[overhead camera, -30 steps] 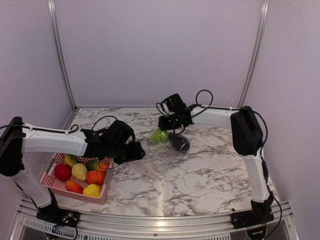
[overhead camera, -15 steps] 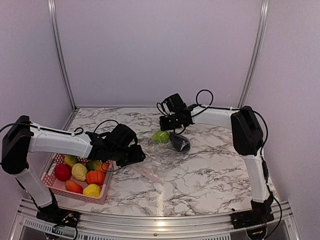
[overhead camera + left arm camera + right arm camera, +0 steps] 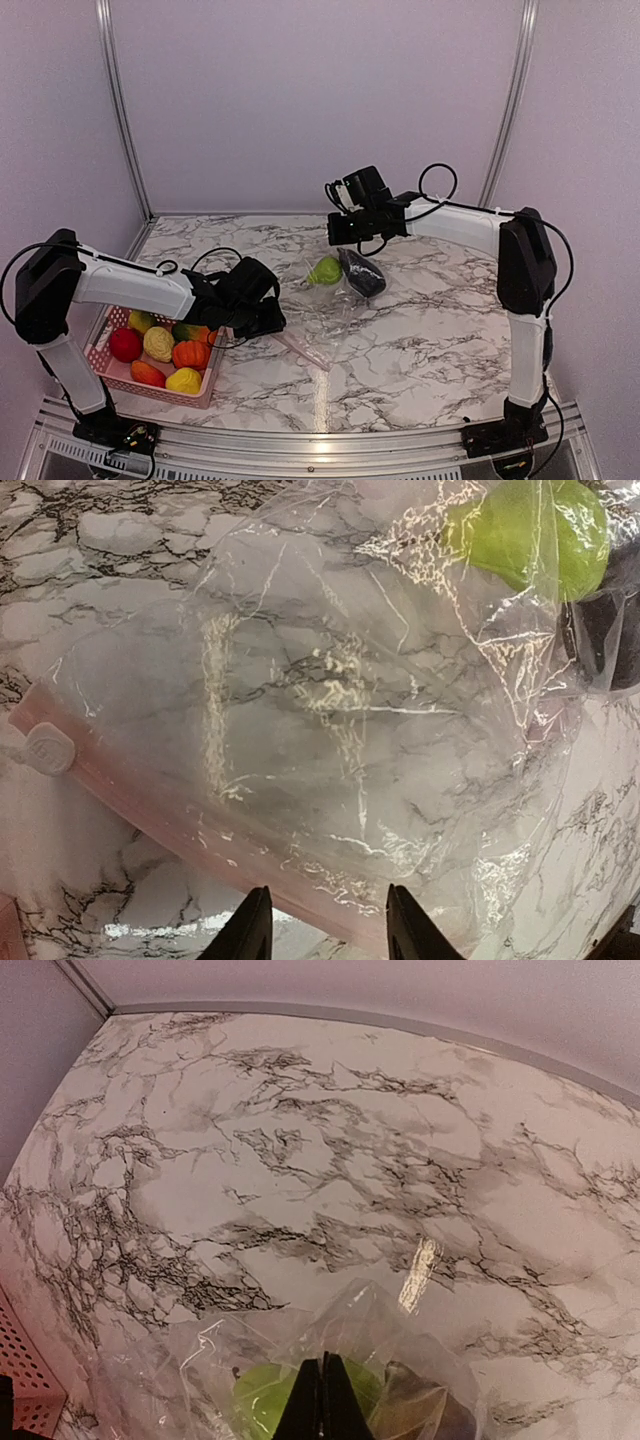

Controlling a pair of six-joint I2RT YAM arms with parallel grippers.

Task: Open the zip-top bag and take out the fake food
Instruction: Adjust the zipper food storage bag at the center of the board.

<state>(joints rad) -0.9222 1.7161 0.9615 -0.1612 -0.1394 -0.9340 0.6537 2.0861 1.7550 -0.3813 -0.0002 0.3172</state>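
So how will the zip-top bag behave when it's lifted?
Probably floppy: the zip-top bag is thin, crinkled film. The green fruit and eggplant inside would likely slide toward whichever end hangs lowest. Likely slippery, given its gloss.

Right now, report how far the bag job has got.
Done: most pieces lie in the basket. In hand: the right gripper pinches the bag at its far end, and the left gripper is open at the zip strip. Left: the green piece and eggplant sit inside the bag.
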